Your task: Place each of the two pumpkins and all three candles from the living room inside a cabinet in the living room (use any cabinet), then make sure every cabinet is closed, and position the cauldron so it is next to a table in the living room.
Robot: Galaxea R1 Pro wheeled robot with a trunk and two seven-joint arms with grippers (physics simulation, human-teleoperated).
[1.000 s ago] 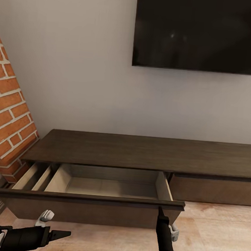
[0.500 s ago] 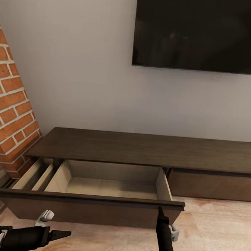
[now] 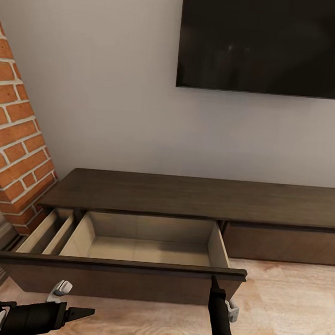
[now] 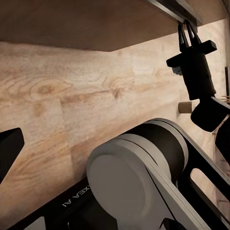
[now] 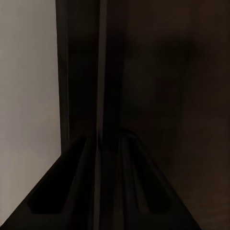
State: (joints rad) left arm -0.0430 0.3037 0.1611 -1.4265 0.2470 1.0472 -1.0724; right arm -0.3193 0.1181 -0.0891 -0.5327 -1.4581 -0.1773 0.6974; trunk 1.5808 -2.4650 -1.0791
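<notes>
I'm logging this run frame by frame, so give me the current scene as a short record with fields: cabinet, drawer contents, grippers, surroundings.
cabinet: long dark unit against the wall, left drawer pulled out, right front shut
drawer contents: pale interior, nothing seen inside
right gripper: at the drawer front's right end, fingers together
left gripper: low above the floor, in front of the drawer, holding nothing
surroundings: TV above, brick wall at left

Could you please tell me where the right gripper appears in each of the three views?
Head view: the right gripper sits low, right of centre, with its tips at the top edge of the open drawer front.
Left wrist view: right gripper near the picture's upper right corner, tips at the drawer front's edge.
Right wrist view: right gripper rising from the lower edge, around a thin dark edge.
Shared landmark: the drawer front.
</notes>
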